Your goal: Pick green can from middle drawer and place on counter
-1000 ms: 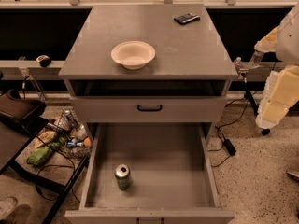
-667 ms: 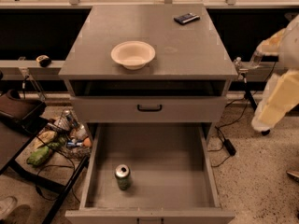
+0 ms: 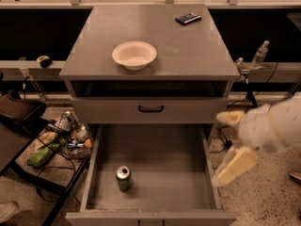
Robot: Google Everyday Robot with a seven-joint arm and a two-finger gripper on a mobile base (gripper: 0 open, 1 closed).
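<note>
Claw (image 3: 225,145) hangs spread beside the drawer's (image 3: 164,157) right wall, over speckled floor (image 3: 268,201). A bowl (image 3: 134,55) sits on the counter (image 3: 193,55); the can (image 3: 123,178) stands in the drawer, well left of the claw.

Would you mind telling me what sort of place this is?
Probably a robot test lab: a gray cabinet with one can in its open drawer, clutter on the floor, and the robot's tool hovering right of the drawer.

The green can (image 3: 123,178) is showing a silver top against the plain gray open drawer (image 3: 164,161). A cream-white bowl (image 3: 134,55) and a black device (image 3: 188,18) are sitting on the matte-gray bench (image 3: 197,55). The cream-yellow gripper (image 3: 221,147) is hovering at four o'clock.
</note>
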